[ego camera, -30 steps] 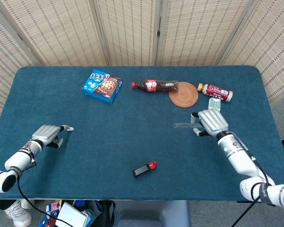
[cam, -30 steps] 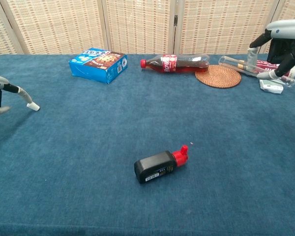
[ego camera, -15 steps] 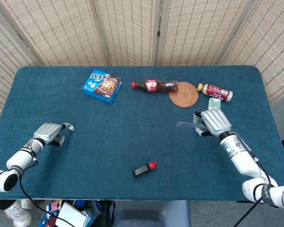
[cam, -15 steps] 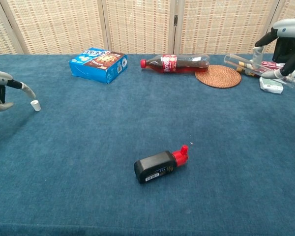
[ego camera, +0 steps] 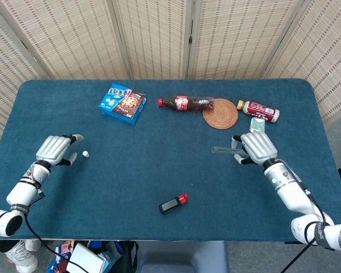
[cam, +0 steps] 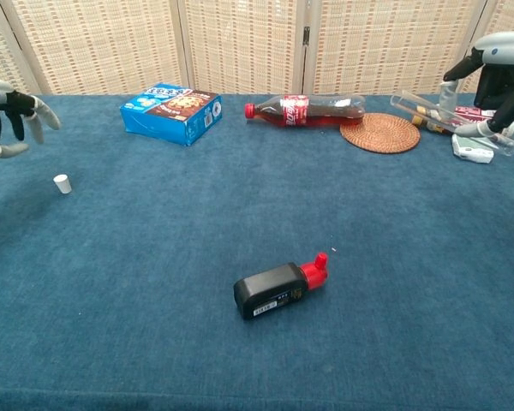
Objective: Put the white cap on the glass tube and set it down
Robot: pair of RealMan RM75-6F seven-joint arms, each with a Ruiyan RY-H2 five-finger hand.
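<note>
Just beside left hand (ego camera: 55,150), white cap (ego camera: 86,153)

white cap (cam: 62,183) upright on table, glass tube (cam: 450,122) held tilted

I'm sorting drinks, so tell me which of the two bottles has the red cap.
The cola bottle, lying left of the woven coaster. The other bottle, right of the coaster, has a yellowish cap.

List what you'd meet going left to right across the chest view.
left hand → white cap → blue box → black and red device → woven coaster → right hand
</note>
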